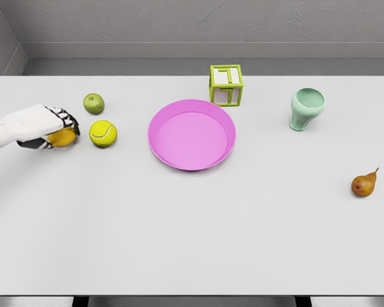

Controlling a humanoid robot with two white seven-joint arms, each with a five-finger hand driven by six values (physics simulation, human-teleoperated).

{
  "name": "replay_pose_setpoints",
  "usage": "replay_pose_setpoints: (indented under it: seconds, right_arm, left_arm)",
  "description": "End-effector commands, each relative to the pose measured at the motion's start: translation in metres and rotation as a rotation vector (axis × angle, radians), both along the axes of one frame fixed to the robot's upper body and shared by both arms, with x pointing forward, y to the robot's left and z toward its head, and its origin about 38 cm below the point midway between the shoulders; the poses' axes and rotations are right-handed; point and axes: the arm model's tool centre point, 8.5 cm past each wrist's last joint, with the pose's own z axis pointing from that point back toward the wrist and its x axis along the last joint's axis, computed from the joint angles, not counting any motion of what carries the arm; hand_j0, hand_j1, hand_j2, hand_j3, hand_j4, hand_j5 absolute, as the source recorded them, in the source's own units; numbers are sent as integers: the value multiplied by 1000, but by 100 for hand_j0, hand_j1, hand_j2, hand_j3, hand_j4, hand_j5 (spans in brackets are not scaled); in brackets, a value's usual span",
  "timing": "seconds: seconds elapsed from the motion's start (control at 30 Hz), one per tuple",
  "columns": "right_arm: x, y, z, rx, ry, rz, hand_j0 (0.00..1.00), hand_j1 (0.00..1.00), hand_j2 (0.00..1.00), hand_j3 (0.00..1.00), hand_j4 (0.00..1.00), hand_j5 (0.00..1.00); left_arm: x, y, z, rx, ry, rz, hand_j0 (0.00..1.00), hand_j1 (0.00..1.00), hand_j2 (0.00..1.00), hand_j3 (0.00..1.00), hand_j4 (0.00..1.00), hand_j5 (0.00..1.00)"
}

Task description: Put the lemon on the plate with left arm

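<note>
We see the left hand (48, 128), white w/ dark finger joints, coming in from the left edge at mid-height of the frame. Its fingers are curled round the small yellow-orange lemon (63, 138), which peeks out under the fingertips at the hand's right end; whether the fruit is lifted or resting on the white tabletop (192, 236) we can't tell. The right arm doesn't show.

Just right of the hand sits a yellow-green tennis ball (103, 133), close to the fingertips but apart from them. Above that, upper left of the frame, is a small green apple (94, 103), near the ball, not touching.

The round pink plate w/ raised rim (192, 135) lies at centre, slightly above the middle, well apart from the lemon, w/ the tennis ball between them. Behind the plate's upper right rim stands a lime-green open-frame cube (226, 85), just beside it.

Upper right: a pale mint-green cup w/ narrow foot (306, 109), tilted a bit. Far right, lower down, a brown-orange pear (365, 184) lies on its side, stem pointing up-right.
</note>
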Motion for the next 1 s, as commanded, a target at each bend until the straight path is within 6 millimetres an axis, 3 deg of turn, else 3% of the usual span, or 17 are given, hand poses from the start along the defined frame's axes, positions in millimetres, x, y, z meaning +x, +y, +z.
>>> replay_pose_setpoints:
  seconds: [0.0, 0.97]
  right_arm:
    - [-1, 0, 0, 0, 1, 0, 100, 100, 100, 100, 100, 100]
    - [0, 0, 0, 0, 0, 0, 100, 100, 100, 100, 100, 100]
  left_arm:
    - [-2, -2, 11, -16, -18, -14, 63, 63, 63, 63, 63, 63]
    - [-4, -58, 67, -89, -145, -184, 62, 62, 62, 62, 62, 62]
